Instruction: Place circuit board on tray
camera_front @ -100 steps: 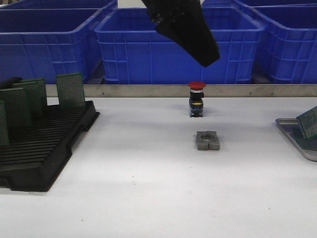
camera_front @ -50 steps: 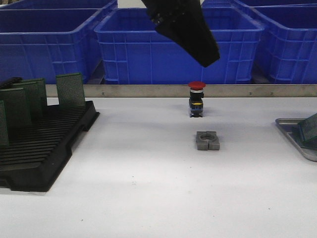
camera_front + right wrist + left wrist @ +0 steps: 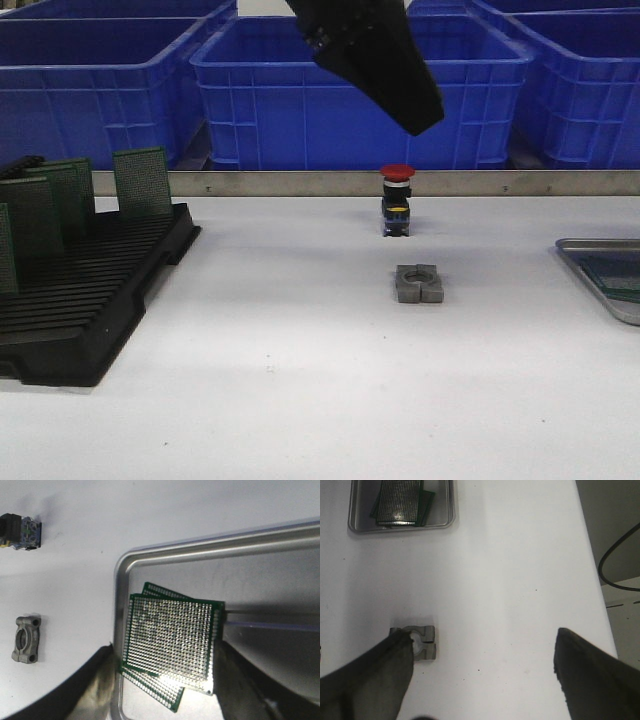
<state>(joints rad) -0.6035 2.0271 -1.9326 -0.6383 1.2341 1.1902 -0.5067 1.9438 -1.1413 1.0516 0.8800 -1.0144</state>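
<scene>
The grey metal tray (image 3: pixel 585 247) sits at the table's right edge, cut off by the front view. It also shows in the left wrist view (image 3: pixel 402 528) and the right wrist view (image 3: pixel 200 542). A green circuit board (image 3: pixel 172 640) lies flat in it, on top of a second board (image 3: pixel 160 690); the boards show as a flat green strip (image 3: pixel 612 278) in the front view. My right gripper (image 3: pixel 167 650) hangs over the top board, open, one finger on each side of it. My left gripper (image 3: pixel 482 640) is wide open and empty, high over the table's middle (image 3: pixel 370 60).
A black slotted rack (image 3: pixel 90 290) with several upright green boards stands at the left. A red-capped push button (image 3: pixel 397 200) and a grey metal clamp block (image 3: pixel 419 283) sit mid-table. Blue bins (image 3: pixel 250 110) stand behind a metal rail (image 3: pixel 300 183).
The board at the right edge has gone from tilted up above the tray to lying flat in it. The left arm has not moved.
</scene>
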